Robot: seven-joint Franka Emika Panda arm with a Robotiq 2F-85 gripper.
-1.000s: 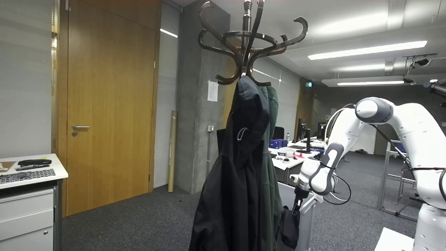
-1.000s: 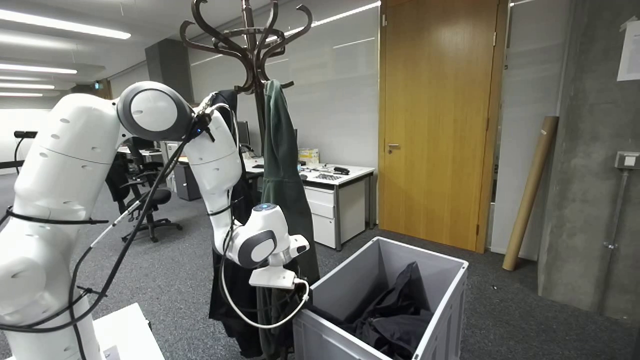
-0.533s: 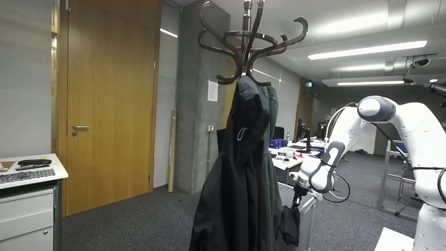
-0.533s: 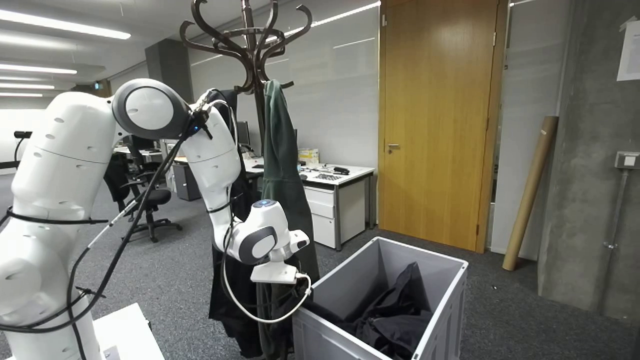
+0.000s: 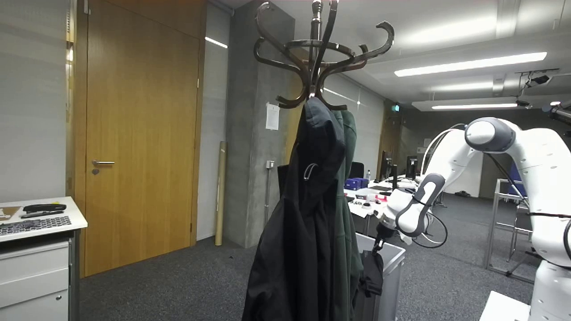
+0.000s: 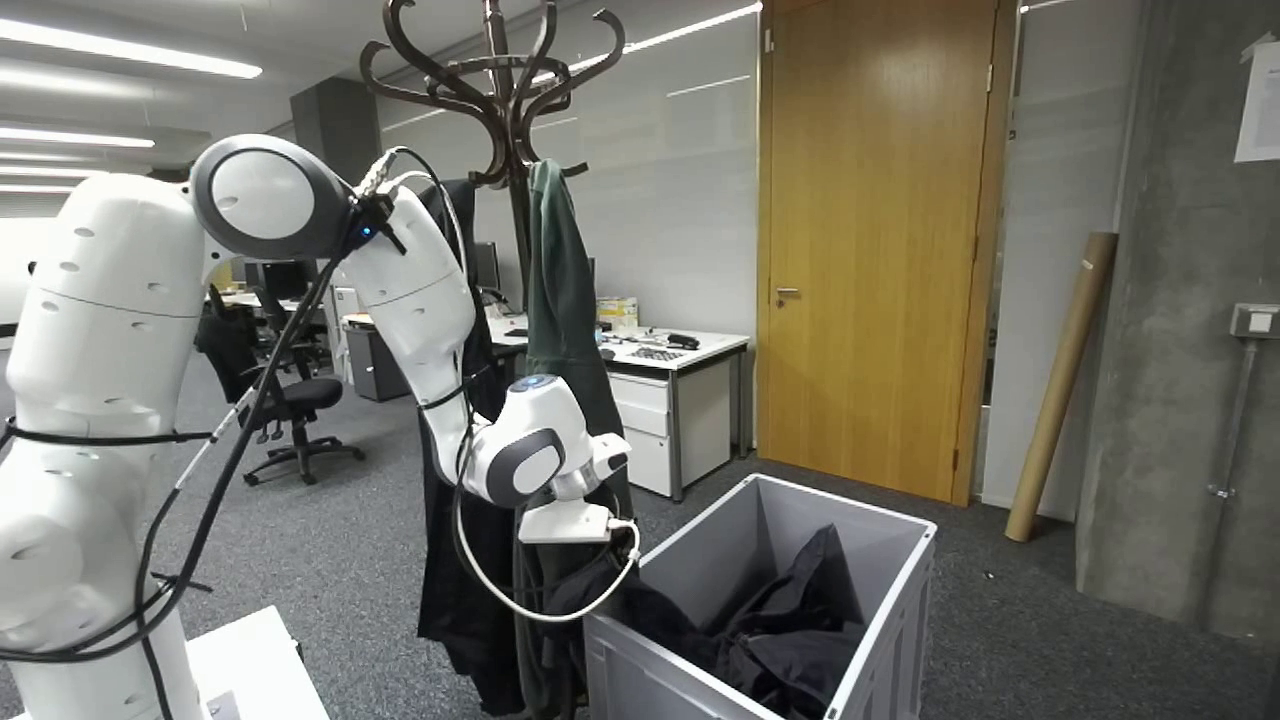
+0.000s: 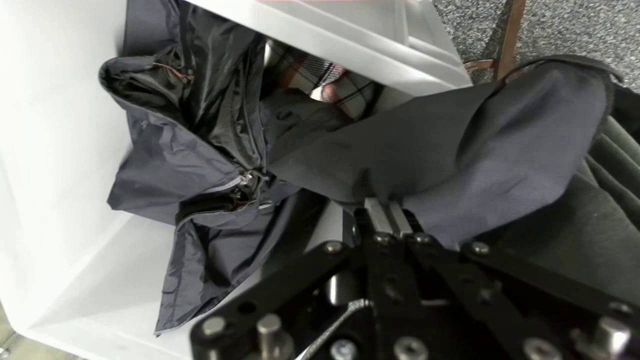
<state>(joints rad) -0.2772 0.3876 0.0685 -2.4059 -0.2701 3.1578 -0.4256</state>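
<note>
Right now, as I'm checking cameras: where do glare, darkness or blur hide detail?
Wrist view: bin wall nearly washed out, end effector dark, slightly soft; both exterior views: ceiling lights glare white; in an exterior view: held cloth dark, folds faint.

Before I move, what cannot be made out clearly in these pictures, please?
Claw: hidden behind the arm in an exterior view.
Plaid cloth: partly covered by jacket and bin rim in wrist view.
Black coat: lower end cut off by bottom edge in an exterior view.
Paper: print too small to read in an exterior view.
</note>
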